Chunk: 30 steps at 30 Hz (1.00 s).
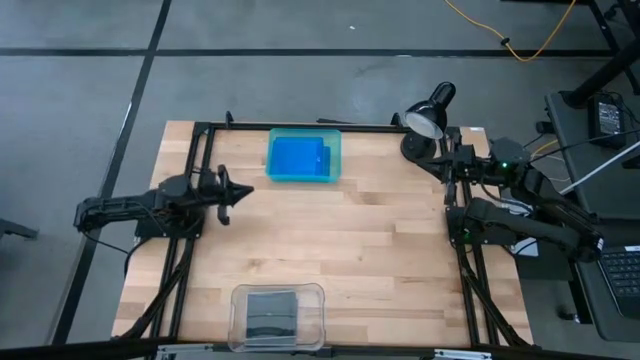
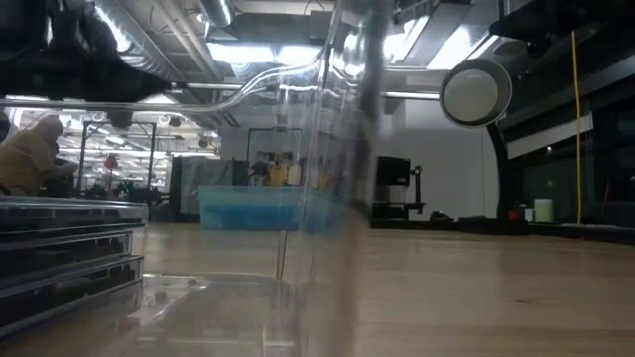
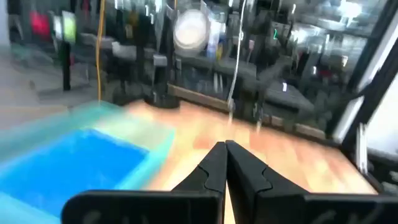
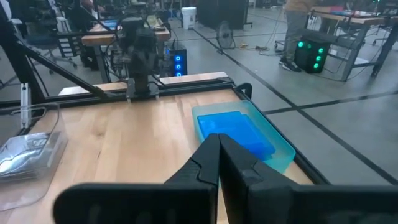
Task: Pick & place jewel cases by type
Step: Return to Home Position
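The blue jewel cases (image 1: 300, 157) lie stacked inside the teal-green tray (image 1: 335, 160) at the table's far edge; in the right wrist view they show as blue cases (image 4: 236, 132). The dark grey jewel cases (image 1: 272, 312) lie stacked in the clear tray (image 1: 315, 318) at the near edge, and in the low view as a dark stack (image 2: 60, 258). My left gripper (image 1: 243, 193) hovers shut over the table's left part, its fingertips (image 3: 226, 146) together. My right gripper (image 4: 217, 138) is shut at the table's right edge. Neither touches anything.
A black desk lamp (image 1: 428, 115) stands at the far right corner. A black metal frame (image 1: 205, 160) runs along the table's left, far and right sides. Bare wooden tabletop (image 1: 350, 240) lies between the two trays. People and benches show in the room beyond.
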Available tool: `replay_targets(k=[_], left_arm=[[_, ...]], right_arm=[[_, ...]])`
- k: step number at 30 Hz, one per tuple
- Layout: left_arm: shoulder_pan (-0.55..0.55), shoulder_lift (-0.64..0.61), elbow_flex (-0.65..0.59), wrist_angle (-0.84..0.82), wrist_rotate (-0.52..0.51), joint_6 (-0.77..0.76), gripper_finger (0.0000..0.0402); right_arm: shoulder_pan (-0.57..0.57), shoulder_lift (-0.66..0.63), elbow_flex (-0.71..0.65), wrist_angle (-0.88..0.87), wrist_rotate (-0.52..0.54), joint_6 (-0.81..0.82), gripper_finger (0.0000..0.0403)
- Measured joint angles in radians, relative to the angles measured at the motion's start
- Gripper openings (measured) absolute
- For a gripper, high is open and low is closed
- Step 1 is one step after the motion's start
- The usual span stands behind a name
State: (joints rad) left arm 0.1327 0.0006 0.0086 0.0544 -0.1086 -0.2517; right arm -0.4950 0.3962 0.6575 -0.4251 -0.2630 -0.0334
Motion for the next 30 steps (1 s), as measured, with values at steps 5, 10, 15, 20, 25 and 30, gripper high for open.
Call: replay_targets(k=[5,10,15,20,25,30], left_arm=[[0.000,0.021,0.001,-0.023,-0.006,0.079,0.0001],[-0.002,0.020,0.001,-0.029,0.032,0.119,0.0002],[-0.002,0.037,0.001,-0.035,0.127,0.056,0.0003],[-0.002,0.042,0.001,-0.011,0.274,-0.127,0.0004],[-0.002,0.042,0.001,-0.008,0.288,-0.059,0.0004],[-0.002,0.042,0.001,-0.006,0.309,-0.059,0.0004]], right_arm=[[0.000,0.000,-0.002,-0.001,-0.001,-0.006,0.0010],[0.000,0.001,-0.008,0.003,-0.004,-0.012,0.0010],[0.002,0.001,-0.010,0.030,-0.090,-0.016,0.0010],[0.013,-0.028,-0.153,0.276,-0.208,0.046,0.0010],[0.128,-0.021,-0.419,0.727,-0.098,0.190,0.0010],[0.312,-0.025,-0.569,0.866,0.071,0.205,0.0010]])
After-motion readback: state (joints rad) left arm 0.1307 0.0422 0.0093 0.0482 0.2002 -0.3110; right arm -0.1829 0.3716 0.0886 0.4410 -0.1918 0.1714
